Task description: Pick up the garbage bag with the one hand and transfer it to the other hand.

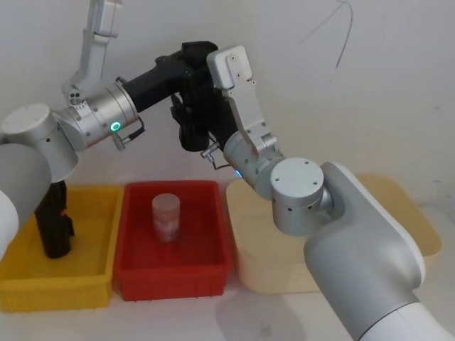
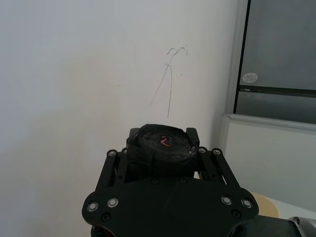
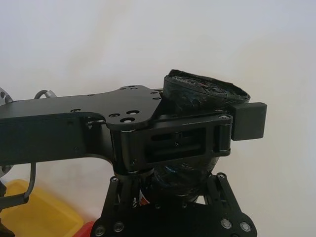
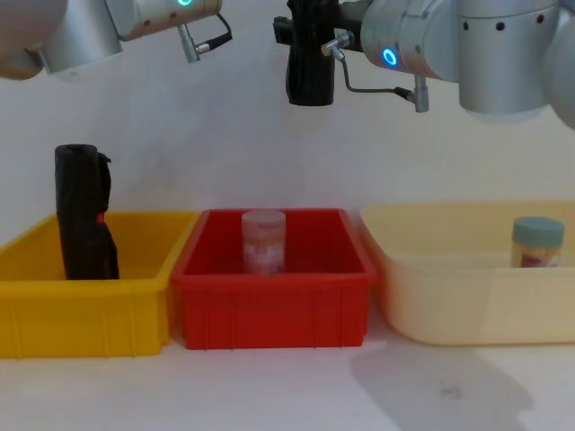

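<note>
- Holding the garbage bag [image 1: 192, 131] high above the red bin [image 1: 138, 266], I am seeing the left gripper [image 2: 163, 165] clenched on it from the left.
- I am watching the right gripper [image 3: 197, 136] clamping it too; releasing either side unevenly risks dropping it.
- The chest view is showing a blue-lidded jar [image 4: 536, 242] in the cream bin [image 4: 449, 314], hidden from the head view.

Three bins stand side by side on the table: the left bin [image 4: 85, 310], the middle bin [image 4: 274, 305] and the right bin [image 4: 467, 287]. A second roll [image 4: 84, 213] stands upright in the left bin. One jar [image 4: 263, 241] stands in the middle bin, another jar [image 4: 537, 242] in the right bin. The garbage bag [image 4: 310, 58] hangs high above the middle bin, between the left gripper [image 1: 183, 78] and the right gripper [image 1: 195, 114].
</note>
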